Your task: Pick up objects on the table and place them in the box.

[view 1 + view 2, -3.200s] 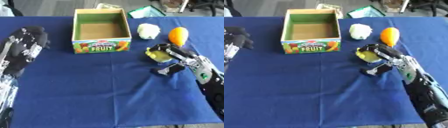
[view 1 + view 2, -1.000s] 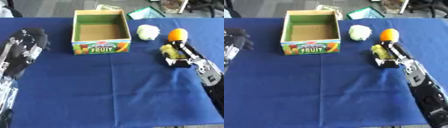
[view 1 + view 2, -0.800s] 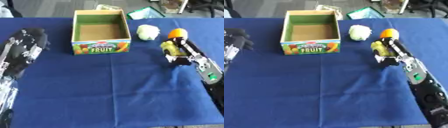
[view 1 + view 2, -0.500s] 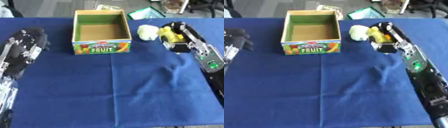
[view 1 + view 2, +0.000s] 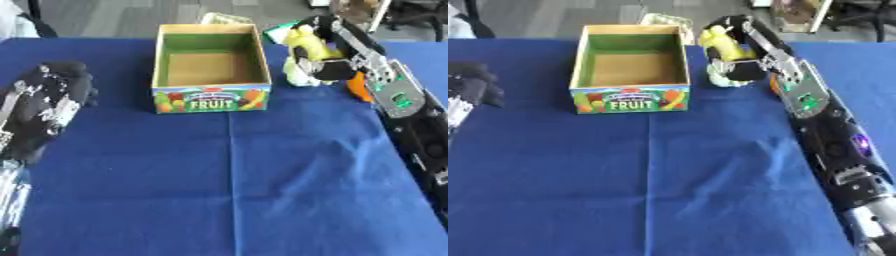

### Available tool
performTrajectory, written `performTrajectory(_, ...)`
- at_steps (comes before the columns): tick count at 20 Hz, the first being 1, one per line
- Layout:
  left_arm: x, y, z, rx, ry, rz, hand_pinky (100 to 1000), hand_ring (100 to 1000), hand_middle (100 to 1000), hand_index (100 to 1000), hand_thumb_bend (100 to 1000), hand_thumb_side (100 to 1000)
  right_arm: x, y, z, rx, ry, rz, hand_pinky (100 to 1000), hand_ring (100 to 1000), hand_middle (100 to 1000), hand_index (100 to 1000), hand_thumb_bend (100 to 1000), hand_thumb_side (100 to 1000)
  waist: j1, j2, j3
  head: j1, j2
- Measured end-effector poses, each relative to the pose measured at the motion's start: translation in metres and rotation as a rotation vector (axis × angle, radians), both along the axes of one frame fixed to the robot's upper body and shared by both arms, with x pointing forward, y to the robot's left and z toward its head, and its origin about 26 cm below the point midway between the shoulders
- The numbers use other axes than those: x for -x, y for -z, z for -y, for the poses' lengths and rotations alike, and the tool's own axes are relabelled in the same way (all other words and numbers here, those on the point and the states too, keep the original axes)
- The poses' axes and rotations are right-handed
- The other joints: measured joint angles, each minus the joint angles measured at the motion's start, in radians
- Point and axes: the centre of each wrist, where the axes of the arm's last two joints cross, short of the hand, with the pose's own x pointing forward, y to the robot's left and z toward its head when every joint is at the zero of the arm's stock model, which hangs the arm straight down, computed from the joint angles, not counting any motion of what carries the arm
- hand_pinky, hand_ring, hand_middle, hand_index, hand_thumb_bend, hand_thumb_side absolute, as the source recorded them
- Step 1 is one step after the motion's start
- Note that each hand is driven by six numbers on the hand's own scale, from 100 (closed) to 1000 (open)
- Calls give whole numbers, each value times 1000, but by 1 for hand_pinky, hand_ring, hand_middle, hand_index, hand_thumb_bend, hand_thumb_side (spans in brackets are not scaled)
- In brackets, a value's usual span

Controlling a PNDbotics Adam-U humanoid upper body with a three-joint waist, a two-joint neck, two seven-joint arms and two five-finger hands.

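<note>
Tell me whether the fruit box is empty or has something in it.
Empty. The fruit box shows only its bare brown floor; the yellow object is in the right robot hand, beside the box.

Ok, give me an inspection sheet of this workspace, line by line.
Surface: table under a blue cloth.
Job's things: fruit box open, nothing seen inside; yellow object held by the right hand; pale round object and orange object on the cloth, partly hidden by the arm.
Clutter: green and pale items past the far edge.
Hands: right hand curled round the yellow object, right of the box; left hand held above the table at the left edge.
Cables: nothing seen.
Surroundings: grey floor, furniture legs.
</note>
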Motion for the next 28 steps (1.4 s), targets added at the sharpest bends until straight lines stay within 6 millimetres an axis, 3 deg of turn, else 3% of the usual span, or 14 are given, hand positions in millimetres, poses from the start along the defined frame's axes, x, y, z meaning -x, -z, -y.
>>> performTrajectory(10, -5, -17, 15, -12, 87, 47, 574, 607, 599, 719, 388, 353, -4, -26, -36, 18, -60, 104, 506, 490, 598, 789, 100, 100, -10, 26, 101, -82, -49)
performTrajectory(14, -7, -21, 20, -21, 117, 56, 575, 608, 598, 719, 390, 350, -5, -21, -45, 63, -68, 124, 627, 605, 631, 811, 100, 100, -16, 33, 134, -110, -62)
performTrajectory(15, -7, -22, 21, -21, 122, 58, 575, 608, 598, 719, 391, 350, -6, -18, -47, 79, -69, 126, 710, 711, 673, 835, 100, 100, -17, 34, 138, -116, -62)
performTrajectory(16, -7, -23, 22, -22, 130, 60, 575, 608, 598, 718, 391, 351, -6, -16, -48, 101, -72, 129, 762, 766, 702, 849, 115, 100, -17, 36, 141, -122, -62)
performTrajectory(19, -7, -25, 24, -23, 145, 65, 574, 608, 598, 718, 392, 353, -6, -11, -51, 206, -85, 150, 905, 909, 795, 885, 307, 100, -19, 40, 142, -140, -62)
performTrajectory(22, -7, -25, 26, -20, 153, 64, 574, 608, 598, 719, 392, 354, -7, -7, -49, 291, -83, 172, 957, 950, 836, 899, 428, 202, -19, 41, 142, -151, -62)
performTrajectory(25, -7, -25, 26, -22, 155, 63, 573, 608, 598, 719, 392, 356, -7, -2, -48, 322, -66, 189, 972, 955, 837, 898, 463, 242, -19, 42, 138, -154, -62)
performTrajectory(28, -7, -24, 26, -22, 156, 63, 573, 608, 598, 719, 393, 357, -7, -2, -47, 295, -36, 208, 959, 941, 818, 889, 451, 211, -18, 42, 125, -152, -62)
